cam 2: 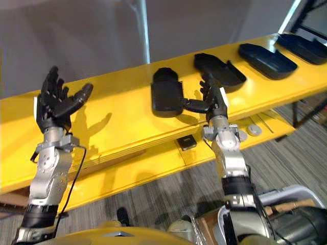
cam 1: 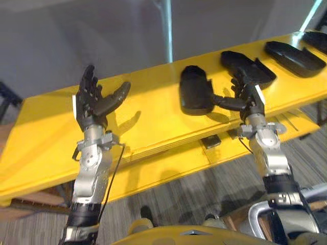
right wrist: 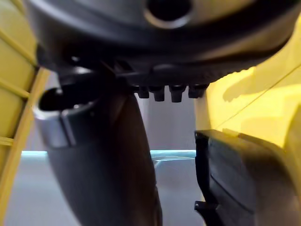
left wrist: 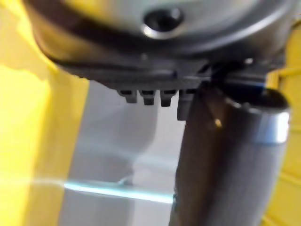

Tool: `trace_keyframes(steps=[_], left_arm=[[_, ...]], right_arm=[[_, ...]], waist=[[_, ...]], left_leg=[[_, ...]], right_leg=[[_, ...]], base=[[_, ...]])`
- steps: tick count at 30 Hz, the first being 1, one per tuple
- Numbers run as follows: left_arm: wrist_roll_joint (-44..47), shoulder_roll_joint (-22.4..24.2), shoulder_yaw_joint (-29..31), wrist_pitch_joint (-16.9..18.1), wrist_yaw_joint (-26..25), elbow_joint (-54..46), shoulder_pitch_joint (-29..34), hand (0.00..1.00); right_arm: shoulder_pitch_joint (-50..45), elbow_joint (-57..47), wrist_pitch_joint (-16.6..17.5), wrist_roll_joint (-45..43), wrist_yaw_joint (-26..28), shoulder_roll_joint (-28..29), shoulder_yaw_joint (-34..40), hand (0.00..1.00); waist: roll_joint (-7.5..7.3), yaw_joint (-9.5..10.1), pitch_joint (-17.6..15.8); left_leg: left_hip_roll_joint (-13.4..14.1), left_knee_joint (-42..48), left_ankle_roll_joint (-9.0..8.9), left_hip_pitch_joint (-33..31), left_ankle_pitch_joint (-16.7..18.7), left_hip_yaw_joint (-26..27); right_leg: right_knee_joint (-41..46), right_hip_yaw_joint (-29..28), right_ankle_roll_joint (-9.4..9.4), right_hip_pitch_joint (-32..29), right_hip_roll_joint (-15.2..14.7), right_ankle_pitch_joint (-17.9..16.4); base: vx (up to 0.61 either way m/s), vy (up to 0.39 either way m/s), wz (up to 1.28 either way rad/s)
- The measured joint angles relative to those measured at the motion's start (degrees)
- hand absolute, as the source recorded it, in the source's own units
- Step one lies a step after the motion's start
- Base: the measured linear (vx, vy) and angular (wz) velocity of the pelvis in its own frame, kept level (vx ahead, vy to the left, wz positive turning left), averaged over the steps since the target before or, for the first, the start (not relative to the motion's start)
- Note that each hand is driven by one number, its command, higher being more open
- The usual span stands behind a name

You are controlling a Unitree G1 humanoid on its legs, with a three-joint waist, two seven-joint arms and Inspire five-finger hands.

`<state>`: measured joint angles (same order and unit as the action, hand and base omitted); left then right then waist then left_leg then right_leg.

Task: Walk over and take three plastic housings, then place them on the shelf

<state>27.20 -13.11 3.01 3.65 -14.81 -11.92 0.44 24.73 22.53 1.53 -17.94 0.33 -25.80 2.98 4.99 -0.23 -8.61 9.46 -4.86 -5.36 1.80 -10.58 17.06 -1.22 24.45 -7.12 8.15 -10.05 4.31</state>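
In the left eye view, your right hand (cam 1: 250,97) stands open, thumb (cam 1: 225,101) stretched toward the nearest housing (cam 1: 195,91). That housing lies just to the hand's left on the table (cam 1: 148,122), long axis running away from you, while the left hand (cam 1: 92,99), spread wide and empty, is well apart. In the right wrist view the housing (right wrist: 235,183) shows close by and unheld, so the right hand looks like the one to take it.

Cut by the right edge: farthest housing (cam 1: 320,41) on bench (cam 1: 51,127). Partly hidden behind right hand (cam 1: 250,98): next housing (cam 1: 250,64). Can't tell whether thumb touches leftmost housing (cam 1: 195,92). Too small to identify: dark square (cam 1: 210,141) on lower shelf (cam 1: 168,168).
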Motion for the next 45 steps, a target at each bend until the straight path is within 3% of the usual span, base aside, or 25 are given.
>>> trace_keyframes(steps=[4,8,14,19,24,33,39,45], left_arm=[[0.41,-0.07,0.15,-1.44,6.72,0.02,2.72,1.0],[6.57,-0.56,-1.69,-1.81,12.64,0.06,4.12,1.0],[11.06,-1.08,-2.38,-2.3,15.7,1.17,9.43,1.0],[13.25,-1.15,-4.49,-2.51,16.73,2.68,11.75,1.0],[13.78,-1.15,-5.48,-2.49,17.76,2.72,13.06,1.0],[15.4,-1.14,-6.19,-1.95,18.79,2.84,13.54,1.0],[16.9,-1.14,-6.61,0.38,22.68,2.76,13.55,1.0],[18.11,-1.14,-6.61,1.71,24.83,0.98,13.37,1.0]], right_arm=[[7.01,9.64,-0.18,-1.6,-0.87,-2.21,0.97,1.0],[13.46,19.92,-0.07,-1.51,-2.72,-4.85,0.88,1.0],[17.67,25.6,-0.2,-1.53,-4.18,-8.8,0.79,1.0],[23.75,34.12,-2.54,-0.47,-5.77,-11.72,0.79,1.0],[28.53,39.45,-4.89,-0.39,-2.04,-12.87,0.68,1.0],[34.69,44.57,-8.98,-0.28,6.77,-13.99,-3.67,1.0],[34.8,45.4,-13.81,0.25,9.91,-14.47,-3.68,1.0],[34.88,45.52,-15.0,1.88,12.79,-14.46,-3.69,1.0]], waist=[[-0.03,2.54,0.0],[-0.07,4.71,-0.01],[-0.12,5.7,-0.04],[-0.1,7.01,-0.05],[0.13,7.84,-0.19],[1.71,8.35,-2.47],[1.68,9.32,-2.82],[1.66,9.47,-2.86]], left_leg=[[-0.42,-0.14,0.12,-1.44,-1.0,-3.07],[-0.84,-0.21,0.46,-1.23,-1.11,-4.14],[-0.99,-0.22,0.49,-1.36,-1.13,-5.17],[-1.01,-0.21,0.51,-1.78,-1.16,-6.22],[-1.04,-0.19,0.76,-2.14,-1.61,-7.01],[-1.14,-0.18,0.7,-1.45,-1.19,-9.23],[-1.9,-0.02,0.82,-1.41,-1.62,-9.38],[-2.06,0.01,0.82,-1.08,-1.64,-9.13]], right_leg=[[-0.02,2.71,0.43,0.5,-0.04,-0.31],[-0.32,3.72,0.21,1.83,-0.29,-0.15],[-1.23,5.0,-0.03,2.88,-0.14,0.02],[-1.6,5.88,0.06,3.28,0.2,-0.03],[-0.7,6.64,-0.05,3.24,0.12,-0.59],[7.41,8.12,-0.3,2.15,-1.97,-6.01],[11.85,8.07,-0.76,0.73,-3.8,-8.36],[14.86,7.58,-0.69,-0.28,-4.75,-10.3]], base=[[-0.06,0.024,0.38],[-0.03,0.025,0.14],[0.0,0.005,0.08],[0.02,-0.01,0.1],[0.03,-0.008,0.1],[0.0,-0.018,0.13],[0.01,-0.015,0.04],[0.01,-0.042,-0.01]])
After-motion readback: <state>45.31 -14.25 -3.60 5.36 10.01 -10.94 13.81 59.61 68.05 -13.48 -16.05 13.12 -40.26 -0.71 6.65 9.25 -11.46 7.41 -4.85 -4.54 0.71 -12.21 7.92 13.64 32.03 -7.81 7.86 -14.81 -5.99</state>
